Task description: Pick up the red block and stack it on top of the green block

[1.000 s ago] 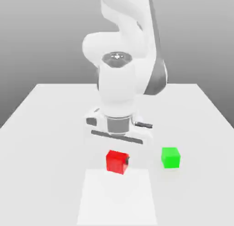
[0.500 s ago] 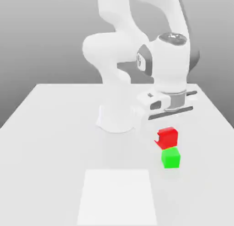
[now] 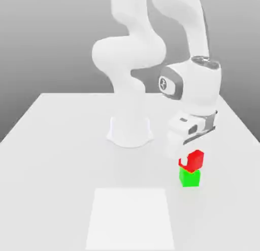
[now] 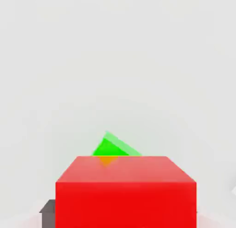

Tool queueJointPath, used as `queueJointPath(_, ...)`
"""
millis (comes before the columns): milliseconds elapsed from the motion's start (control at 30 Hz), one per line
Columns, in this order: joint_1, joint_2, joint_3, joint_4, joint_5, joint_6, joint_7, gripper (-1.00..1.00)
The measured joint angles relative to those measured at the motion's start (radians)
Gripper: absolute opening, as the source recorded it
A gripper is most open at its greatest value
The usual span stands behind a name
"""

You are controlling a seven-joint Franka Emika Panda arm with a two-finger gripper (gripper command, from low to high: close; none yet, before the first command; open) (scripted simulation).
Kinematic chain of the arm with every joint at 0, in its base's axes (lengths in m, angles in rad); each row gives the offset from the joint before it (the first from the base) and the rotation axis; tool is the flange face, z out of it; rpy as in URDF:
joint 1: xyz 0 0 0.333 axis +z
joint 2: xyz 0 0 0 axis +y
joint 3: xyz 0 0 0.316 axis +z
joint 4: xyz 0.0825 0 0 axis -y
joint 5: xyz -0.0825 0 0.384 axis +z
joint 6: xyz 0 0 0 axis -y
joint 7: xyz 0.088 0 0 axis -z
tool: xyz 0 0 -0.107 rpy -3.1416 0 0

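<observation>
Red block [image 3: 193, 160] between fingers [image 3: 184, 164], resting atop green block [image 3: 190, 177], finger spread cannot be told

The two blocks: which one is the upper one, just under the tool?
The red block is the upper one. It sits on the green block, which stands on the white table.

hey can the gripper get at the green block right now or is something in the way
Probably not from above. The red block sits on top of the green block, covering its top, and the gripper hangs right at the red block. The green block's sides look free on the table, so a low sideways approach might work.
</observation>
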Motion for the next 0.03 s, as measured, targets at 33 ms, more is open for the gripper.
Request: queueJointPath(33,0.0,0.0,0.0,0.0,0.0,0.0,0.0,1.0)
